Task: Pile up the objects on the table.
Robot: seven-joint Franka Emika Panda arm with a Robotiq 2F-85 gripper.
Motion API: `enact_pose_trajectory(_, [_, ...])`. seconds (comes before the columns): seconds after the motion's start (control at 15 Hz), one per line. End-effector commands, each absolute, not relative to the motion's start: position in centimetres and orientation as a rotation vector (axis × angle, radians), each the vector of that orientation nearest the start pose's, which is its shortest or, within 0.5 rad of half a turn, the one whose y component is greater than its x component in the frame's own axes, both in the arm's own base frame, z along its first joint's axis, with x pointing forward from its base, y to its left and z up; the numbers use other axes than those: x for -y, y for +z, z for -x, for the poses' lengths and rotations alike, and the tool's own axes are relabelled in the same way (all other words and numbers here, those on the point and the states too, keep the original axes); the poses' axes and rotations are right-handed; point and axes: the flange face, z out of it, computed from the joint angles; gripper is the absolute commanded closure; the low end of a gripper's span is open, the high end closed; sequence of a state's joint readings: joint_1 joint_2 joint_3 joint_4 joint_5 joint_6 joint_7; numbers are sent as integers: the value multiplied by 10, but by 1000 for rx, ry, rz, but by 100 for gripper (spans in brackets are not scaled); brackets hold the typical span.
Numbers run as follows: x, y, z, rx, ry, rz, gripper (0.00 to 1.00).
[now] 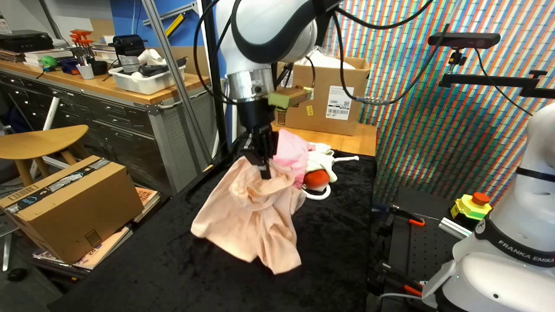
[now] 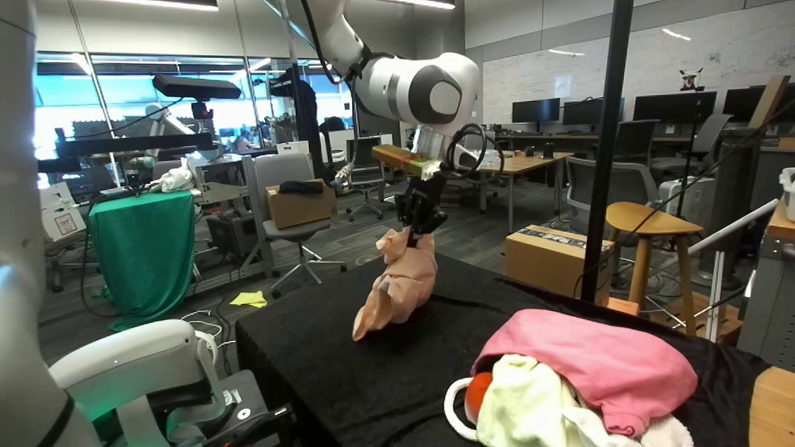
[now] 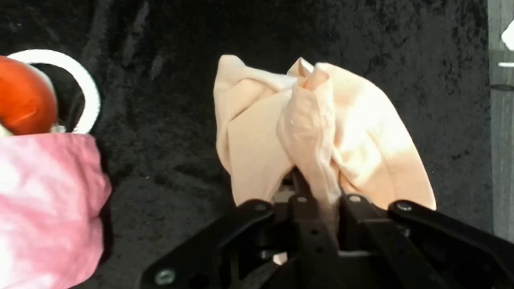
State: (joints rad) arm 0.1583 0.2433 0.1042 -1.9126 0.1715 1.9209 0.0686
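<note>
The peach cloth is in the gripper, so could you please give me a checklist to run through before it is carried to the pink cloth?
1. Grip: ok; the gripper clamps a bunched fold of the peach cloth.
2. Positioned over the pink cloth: not ok; the wrist view shows black table cover between the two cloths.
3. Lifted free: cannot tell; the peach cloth's lower edges may touch the cover or hang just above it.
4. Other items gathered: ok; the pale green cloth and red-orange object lie together with the pink cloth.
5. White ring tucked in: not ok; it sticks out beside the red-orange object.
</note>
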Motion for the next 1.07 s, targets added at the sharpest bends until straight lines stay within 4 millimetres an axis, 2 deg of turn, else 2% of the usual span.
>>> enact_pose_trajectory(0.0, [-114, 405, -548, -15, 168, 3024, 96])
enact_pose_trajectory(0.2, [-71, 435, -544, -180, 7, 3047, 96])
enact_pose_trajectory(0.47, [-25, 457, -533, -405, -183, 3070, 96])
enact_pose_trajectory(0.8, [17, 468, -515, -684, -388, 3104, 97])
enact_pose_trajectory(1.0, [35, 468, -503, -827, -461, 3118, 97])
